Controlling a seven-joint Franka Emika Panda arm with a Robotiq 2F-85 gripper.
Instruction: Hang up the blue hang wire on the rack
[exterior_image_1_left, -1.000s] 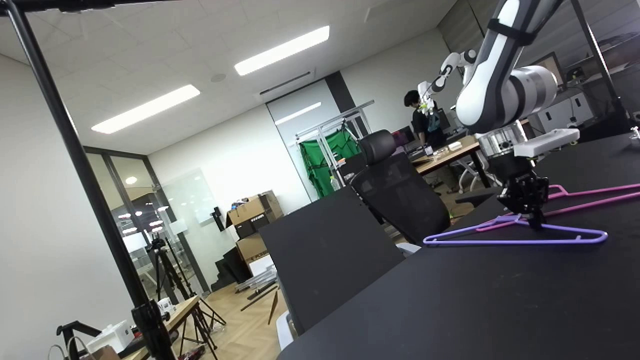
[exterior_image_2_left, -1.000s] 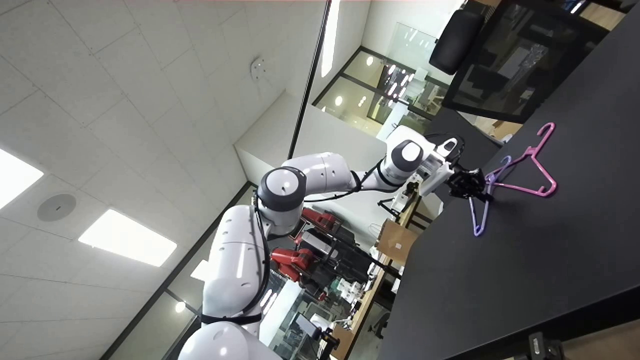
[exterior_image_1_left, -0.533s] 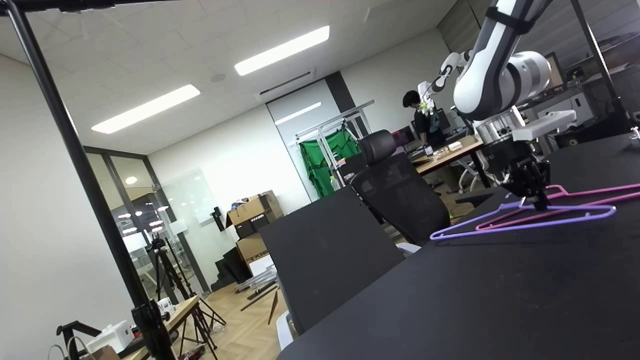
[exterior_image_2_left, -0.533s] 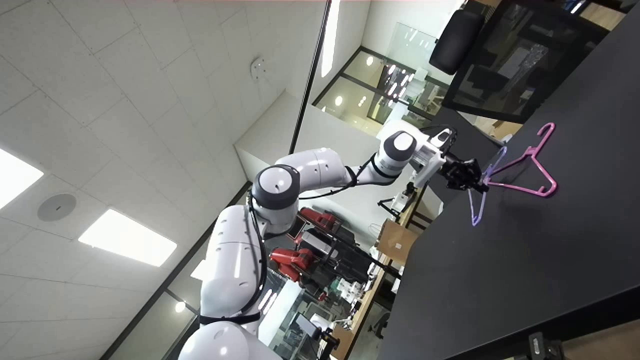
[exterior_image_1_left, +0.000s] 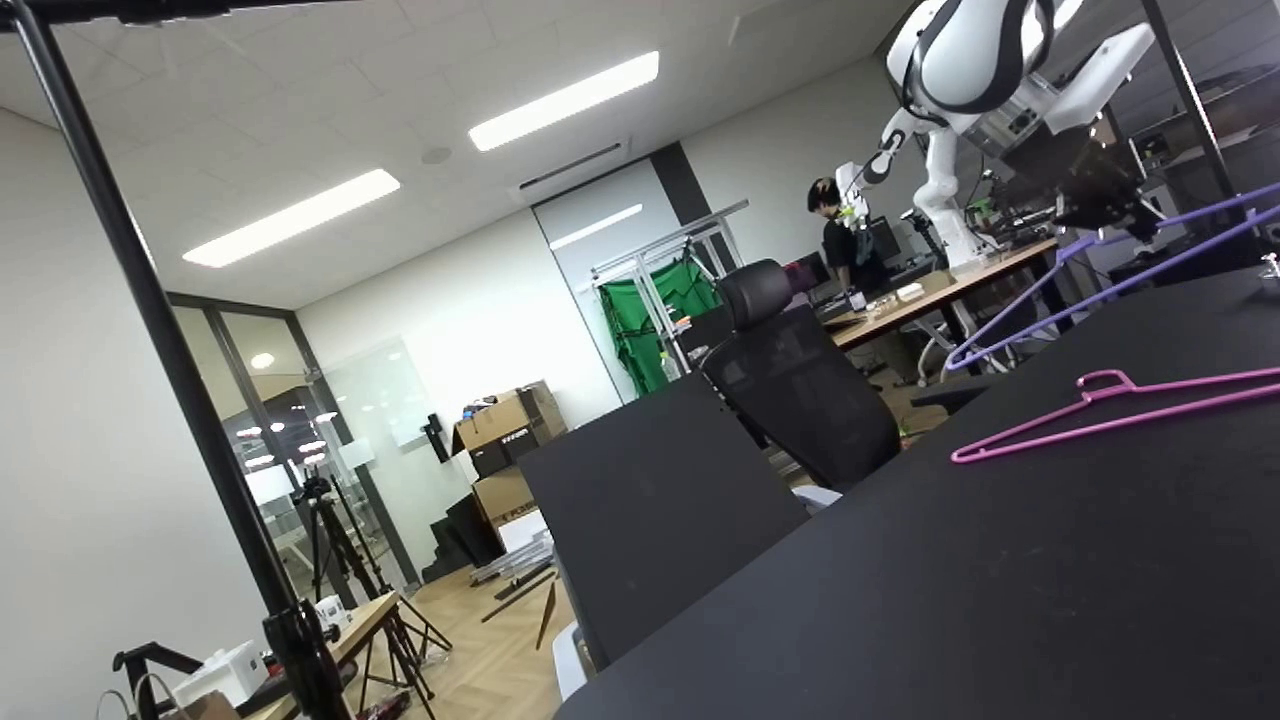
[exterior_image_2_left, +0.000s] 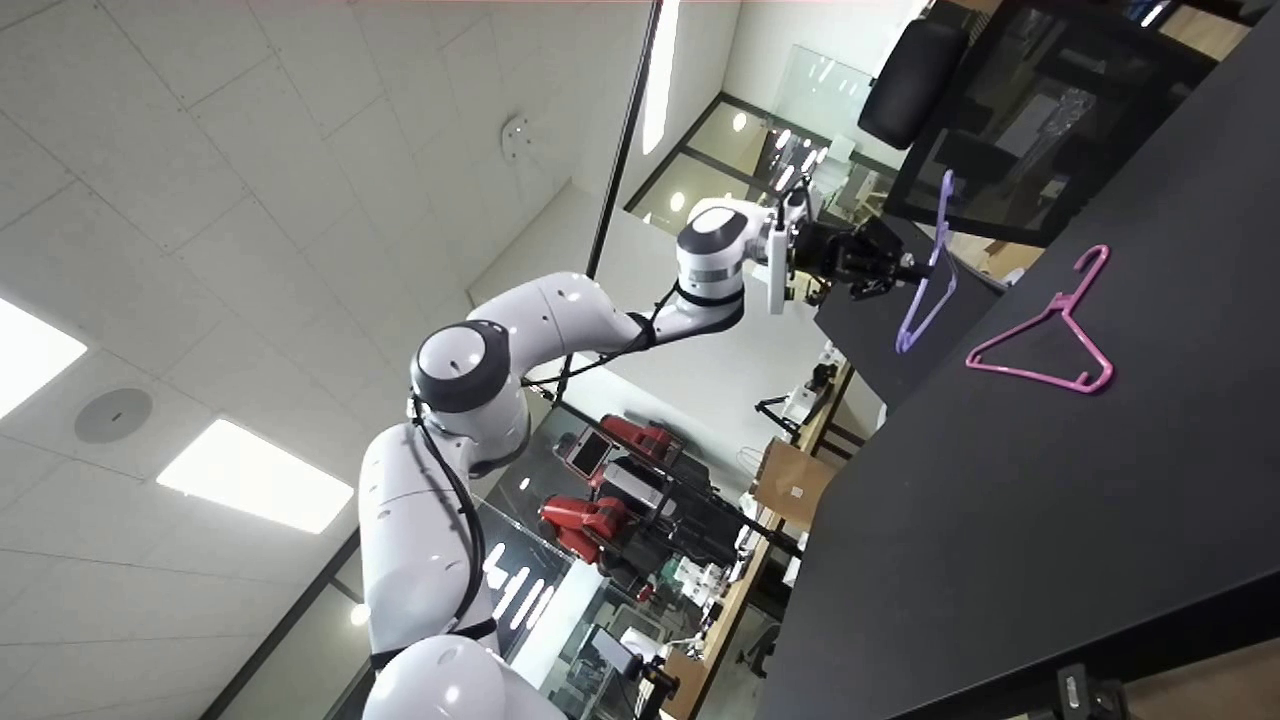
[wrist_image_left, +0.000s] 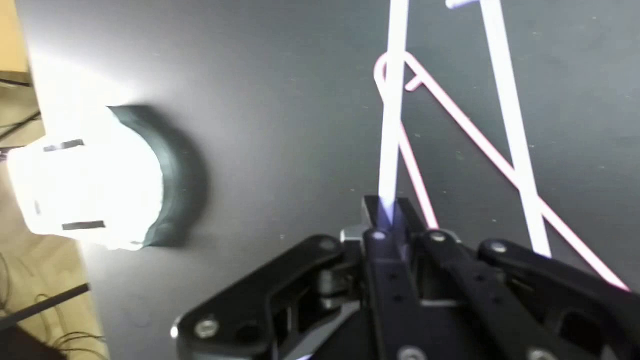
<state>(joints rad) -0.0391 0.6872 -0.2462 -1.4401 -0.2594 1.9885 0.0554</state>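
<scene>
Blue hang wire (exterior_image_2_left: 940, 240) hangs aloft in an exterior view, pinched between the fingers (wrist_image_left: 382, 252) of the gripper (exterior_image_2_left: 914, 271), with the pink hanger (exterior_image_2_left: 1065, 305) to its right on the table (exterior_image_2_left: 1060, 520), so a slow, level carry should stop it twisting

Bright ceiling lights (exterior_image_1_left: 565, 101) — robot base (wrist_image_left: 95, 185) glaring white in wrist view.

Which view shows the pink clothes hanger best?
An exterior view: the pink clothes hanger appears whole, uncovered. In an exterior view, its bottom bar runs out of frame; in the wrist view, the blue-violet hanger and tool partly hide it.
</scene>
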